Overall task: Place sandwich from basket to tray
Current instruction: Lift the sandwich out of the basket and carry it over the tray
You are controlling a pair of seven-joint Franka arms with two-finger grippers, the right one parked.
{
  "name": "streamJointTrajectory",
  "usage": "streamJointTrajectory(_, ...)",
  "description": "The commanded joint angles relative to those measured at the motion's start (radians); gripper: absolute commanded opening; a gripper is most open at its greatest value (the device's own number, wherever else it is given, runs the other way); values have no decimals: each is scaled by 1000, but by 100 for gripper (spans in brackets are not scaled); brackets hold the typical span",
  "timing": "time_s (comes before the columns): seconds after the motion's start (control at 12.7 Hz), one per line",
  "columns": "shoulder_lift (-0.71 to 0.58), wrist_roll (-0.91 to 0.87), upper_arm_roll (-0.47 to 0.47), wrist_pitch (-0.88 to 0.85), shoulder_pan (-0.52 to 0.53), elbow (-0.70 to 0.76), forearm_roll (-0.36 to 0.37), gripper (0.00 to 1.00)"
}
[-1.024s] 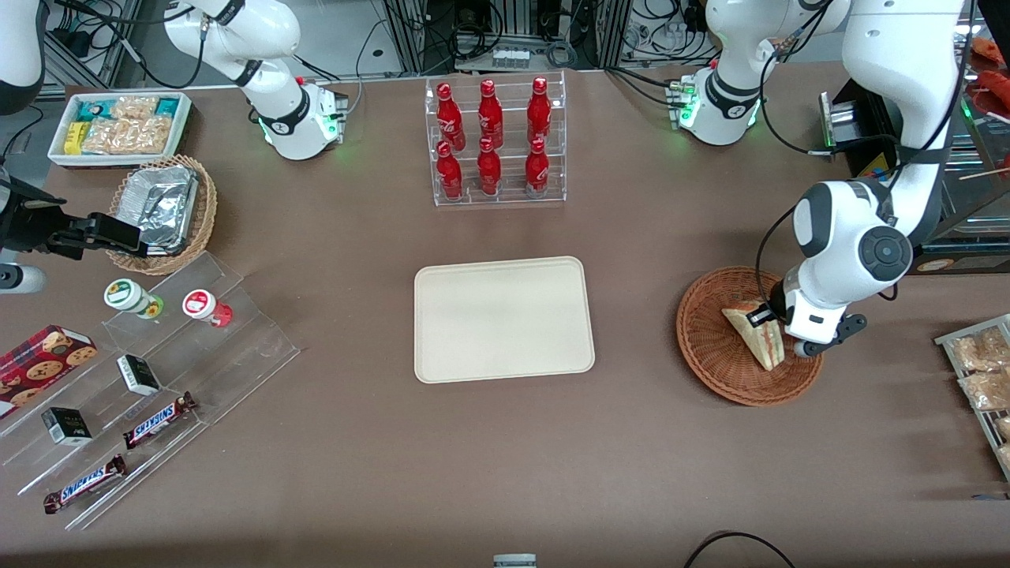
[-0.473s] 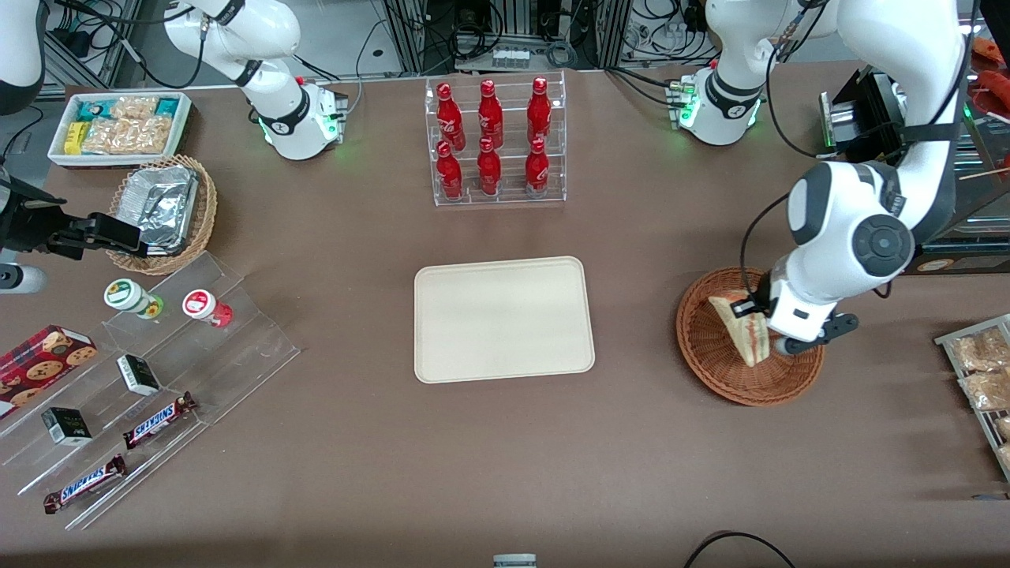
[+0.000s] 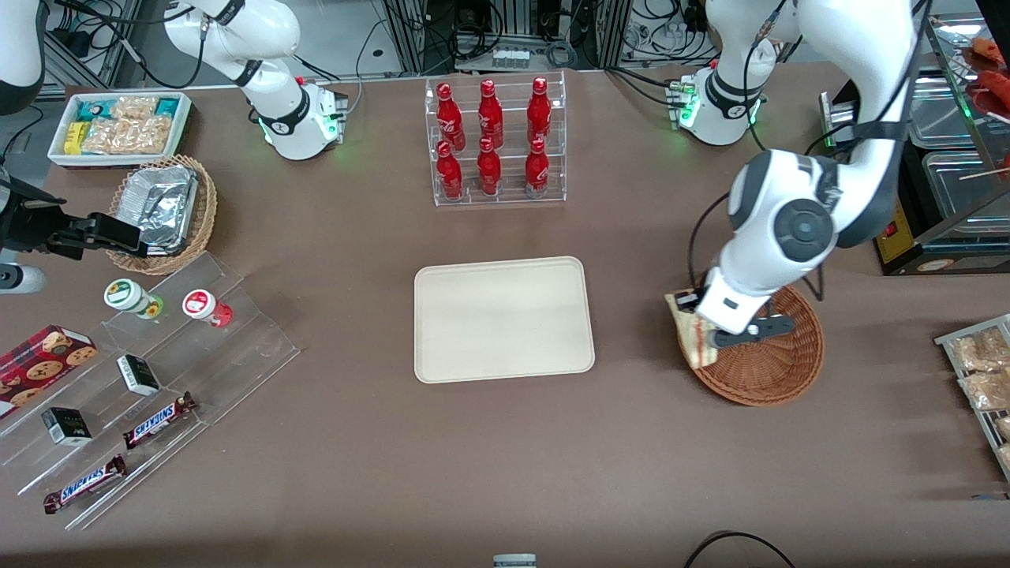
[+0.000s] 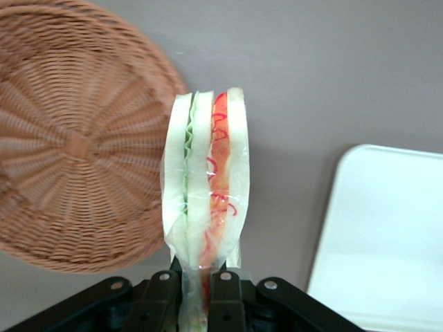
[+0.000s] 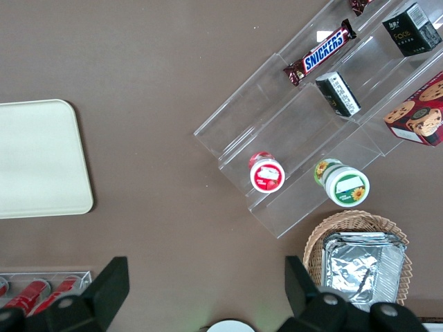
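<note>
My left gripper is shut on the sandwich, a plastic-wrapped wedge of pale bread with green and red-orange filling. It hangs in the air above the basket's rim on the side facing the tray. The reddish-brown wicker basket holds nothing. The cream tray lies flat at the table's middle, toward the parked arm from the basket, with nothing on it.
A clear rack of red bottles stands farther from the camera than the tray. Snack packets on a rack lie at the working arm's end. A stepped acrylic display and a tan basket of foil containers sit at the parked arm's end.
The gripper lifted the sandwich out of the basket and carried it toward the tray, from the basket's middle to above its rim. The basket is left bare.
</note>
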Motion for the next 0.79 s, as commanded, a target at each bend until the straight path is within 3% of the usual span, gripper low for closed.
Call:
streamJointTrajectory(0.0, 87, -19, 11, -28, -89, 125, -5, 0)
streamJointTrajectory(0.71, 374, -196, 11, -28, -327, 448, -9, 0)
